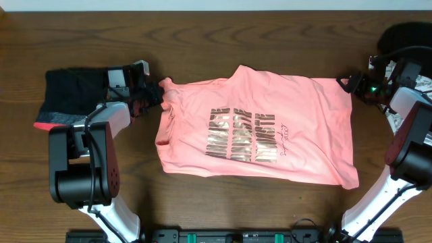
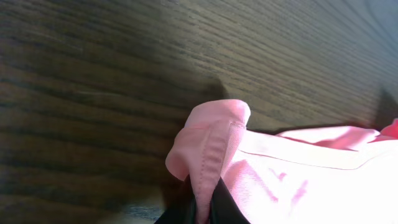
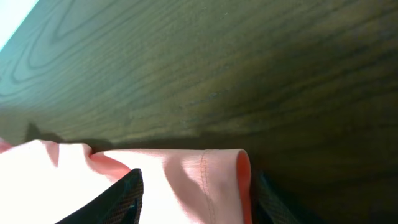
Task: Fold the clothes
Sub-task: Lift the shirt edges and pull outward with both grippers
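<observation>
left pincer (image 1: pixel 154 94) clamped on pink shirt (image 1: pixel 256 128) corner, cloth bunched between tips. right pincer (image 1: pixel 352 85) jaws apart, shirt hem lying between them, not pinched yet. step: grabbing both corners. next, i judge: close right, lift together, fold over.

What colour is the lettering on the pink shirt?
The lettering on the pink shirt is bronze-gold, clearest overhead.
</observation>
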`<state>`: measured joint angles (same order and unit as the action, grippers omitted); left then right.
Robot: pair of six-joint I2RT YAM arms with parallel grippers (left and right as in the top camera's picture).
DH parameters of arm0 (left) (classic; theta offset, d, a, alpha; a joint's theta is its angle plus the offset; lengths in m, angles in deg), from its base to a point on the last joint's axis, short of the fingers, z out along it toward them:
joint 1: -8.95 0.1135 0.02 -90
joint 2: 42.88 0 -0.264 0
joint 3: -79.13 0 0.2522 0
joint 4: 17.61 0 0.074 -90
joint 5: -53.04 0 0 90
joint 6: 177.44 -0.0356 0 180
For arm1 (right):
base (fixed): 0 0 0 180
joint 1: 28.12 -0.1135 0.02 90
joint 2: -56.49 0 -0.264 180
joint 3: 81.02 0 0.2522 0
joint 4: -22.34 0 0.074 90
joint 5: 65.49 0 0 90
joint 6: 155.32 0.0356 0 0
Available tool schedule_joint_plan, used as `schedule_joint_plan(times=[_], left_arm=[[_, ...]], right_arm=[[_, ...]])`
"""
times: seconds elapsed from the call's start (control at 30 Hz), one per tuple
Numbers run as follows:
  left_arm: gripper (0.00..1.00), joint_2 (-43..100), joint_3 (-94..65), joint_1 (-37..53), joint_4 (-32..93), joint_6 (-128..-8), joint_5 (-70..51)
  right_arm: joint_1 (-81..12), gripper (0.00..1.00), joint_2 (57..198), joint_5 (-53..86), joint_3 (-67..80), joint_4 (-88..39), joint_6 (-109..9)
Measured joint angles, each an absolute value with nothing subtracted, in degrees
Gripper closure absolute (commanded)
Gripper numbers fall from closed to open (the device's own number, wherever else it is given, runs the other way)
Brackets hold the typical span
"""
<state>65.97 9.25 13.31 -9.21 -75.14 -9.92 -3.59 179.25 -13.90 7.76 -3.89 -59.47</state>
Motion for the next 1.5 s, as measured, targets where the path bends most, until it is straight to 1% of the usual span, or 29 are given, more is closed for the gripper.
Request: schedule_joint_plan(times=[0.17,0.2,0.23,0.27,0.3,0.33,0.57,0.77,0.93,1.1,1.33,1.5], left_arm=[[0.94,66.0,9.3,13.3,-9.2,-75.1,-9.9],[0.94,66.0,9.3,13.3,-9.2,-75.1,-9.9],[0.94,66.0,9.3,13.3,-9.2,-75.1,-9.9],[0.94,66.0,9.3,13.3,-9.2,-75.1,-9.9],[0.94,66.0,9.3,13.3,-9.2,-75.1,-9.9],[0.94,66.0,9.3,13.3,-9.2,-75.1,-9.9],[0.94,66.0,9.3,13.3,-11.2,-75.0,-9.9],[0.94,65.2,9.3,13.3,-13.0,-74.9,-9.9],[0.94,60.7,9.3,14.0,-13.1,-74.7,-9.8],[0.94,55.5,9.3,14.3,-11.3,-74.7,-9.2],[0.94,52.4,9.3,14.4,-4.8,-74.3,-9.0],[0.94,51.8,9.3,14.4,-0.7,-74.2,-9.0]], right_arm=[[-3.7,0.51,179.4,-14.6,7.8,-4.1,-58.8],[-3.8,0.53,179.4,-14.6,7.8,-4.2,-58.7],[-4.0,0.58,179.4,-14.6,7.8,-4.3,-58.5],[-4.2,0.66,179.4,-14.6,7.8,-4.4,-58.5],[-4.5,0.85,179.5,-14.5,7.7,-4.6,-58.0],[-4.7,0.99,179.6,-14.5,7.7,-4.6,-58.3],[-5.7,0.99,180.2,-14.3,7.7,-4.9,-57.6],[-3.8,0.99,179.2,-15.5,7.7,-4.9,-56.7],[0.3,0.99,172.4,-20.2,8.4,-5.0,-54.9],[2.2,0.99,164.3,-24.7,10.1,-6.1,-53.7],[2.2,0.99,159.4,-28.1,10.6,-13.4,-53.3],[2.5,0.99,159.3,-28.5,10.6,-23.0,-53.6]])
